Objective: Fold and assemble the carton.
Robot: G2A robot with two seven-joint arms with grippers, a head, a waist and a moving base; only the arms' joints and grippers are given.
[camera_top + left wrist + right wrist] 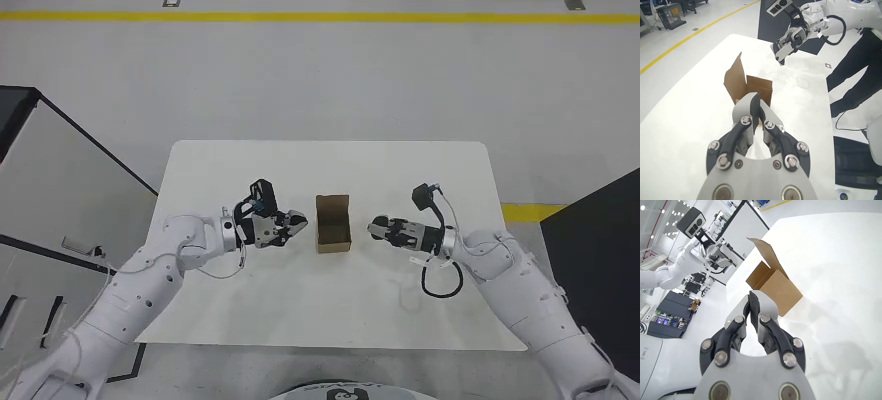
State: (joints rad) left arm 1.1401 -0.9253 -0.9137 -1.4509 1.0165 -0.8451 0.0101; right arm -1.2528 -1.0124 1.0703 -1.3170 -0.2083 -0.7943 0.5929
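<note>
A small brown carton [333, 223] stands upright in the middle of the white table [330, 160], its top open and one tall flap [735, 75] raised. My left gripper [300, 222] hangs just to the carton's left, fingers shut and holding nothing. The right gripper [374, 229] sits just to the carton's right, also shut with nothing held. In the left wrist view the carton [751, 89] lies right past my shut fingertips [756, 98], with the other gripper [780, 55] beyond. In the right wrist view the carton [775, 285] stands just beyond my gripper [752, 298].
The table's front edge [330, 345] is close to both arms. A light grey panel stands off the table at the left [20, 110] and a dark one at the right [600, 230]. A person's dark-trousered legs [851, 79] stand beside the table's far corner.
</note>
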